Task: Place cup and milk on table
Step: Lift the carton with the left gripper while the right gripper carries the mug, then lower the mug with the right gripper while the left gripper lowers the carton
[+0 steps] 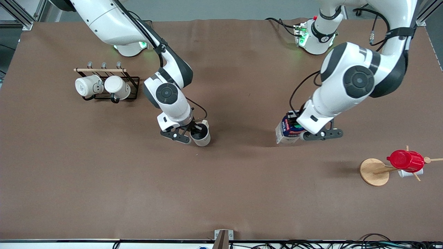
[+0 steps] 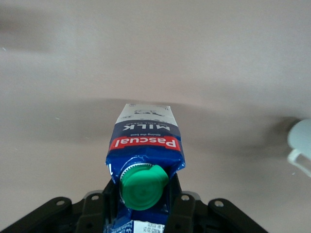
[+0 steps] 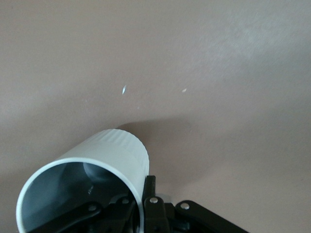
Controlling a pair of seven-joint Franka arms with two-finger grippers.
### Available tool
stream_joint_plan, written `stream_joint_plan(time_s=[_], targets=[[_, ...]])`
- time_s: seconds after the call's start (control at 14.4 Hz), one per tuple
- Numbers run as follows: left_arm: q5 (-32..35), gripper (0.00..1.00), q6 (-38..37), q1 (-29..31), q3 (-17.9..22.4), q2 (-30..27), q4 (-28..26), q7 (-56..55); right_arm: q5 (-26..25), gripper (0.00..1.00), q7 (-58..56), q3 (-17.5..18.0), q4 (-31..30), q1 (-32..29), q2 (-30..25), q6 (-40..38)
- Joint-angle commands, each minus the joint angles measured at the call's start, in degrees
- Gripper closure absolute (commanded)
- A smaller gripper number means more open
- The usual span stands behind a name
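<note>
The cup [image 1: 201, 134] is in the right end effector [image 1: 189, 135], which pinches its rim with one finger inside and one outside. The cup sits low over the surface [image 1: 221, 193] near the middle, more toward the right arm's end. The pictures do not make clear if its base touches the surface yet. In the right wrist view the cup [image 3: 85, 187] looks tipped, with its dark inside showing.

The cup looks hard and smooth. It would likely break or chip if dropped, so it should go down softly. A rim pinch is a thin hold, so the cup could swing or slip. It needs to be straight up before the fingers let go.

The milk [image 1: 289, 130] is held by the left end effector [image 1: 301, 133], closed on its top part near the green cap [image 2: 142, 186]. It hangs tilted over the surface toward the left arm's end, well apart from the cup. Its base may be close to the surface, but that is hard to tell.

The carton is probably light and a bit soft. A hard squeeze could dent it. It is tall and narrow, so it could fall over if set down tilted. Holding the flat sides below the cap seems best.

A rack with two white mugs [image 1: 104, 86] and a stand with a red cup [image 1: 405, 160] rest apart from both.
</note>
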Motion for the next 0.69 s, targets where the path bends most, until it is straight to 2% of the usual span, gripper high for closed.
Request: stream_joint_plan(time_s=[0.0, 0.21, 0.28, 0.42, 0.48, 0.62], targets=[[0.2, 0.67, -1.2, -3.6, 0.0, 3.9, 5.0, -7.2, -2.2, 0.98, 2.4, 1.2, 0.4, -0.5, 0.8, 0.6], [0.3, 0.67, -1.2, -8.1, 0.0, 7.8, 8.6, -15.0, -2.6, 0.96, 3.6, 1.6, 0.4, 0.1, 1.5, 1.0], [0.3, 0.67, -1.2, -9.3, 0.0, 9.0, 9.9, -17.3, -2.9, 0.89, 3.6, 1.6, 0.4, 0.2, 1.6, 1.0], [0.2, 0.67, -0.6, -12.3, 0.0, 11.6, 12.2, -22.2, -3.2, 0.47, 3.6, 1.6, 0.3, 0.0, 1.6, 0.9], [0.2, 0.67, -0.5, -13.6, 0.1, 12.6, 13.4, -24.3, -3.2, 0.37, 3.6, 1.6, 0.3, 0.0, 1.6, 0.9], [0.2, 0.67, -0.3, -16.1, 0.1, 15.2, 16.3, -27.6, -3.1, 0.24, 3.6, 1.7, 0.4, -0.3, 1.4, 0.8]])
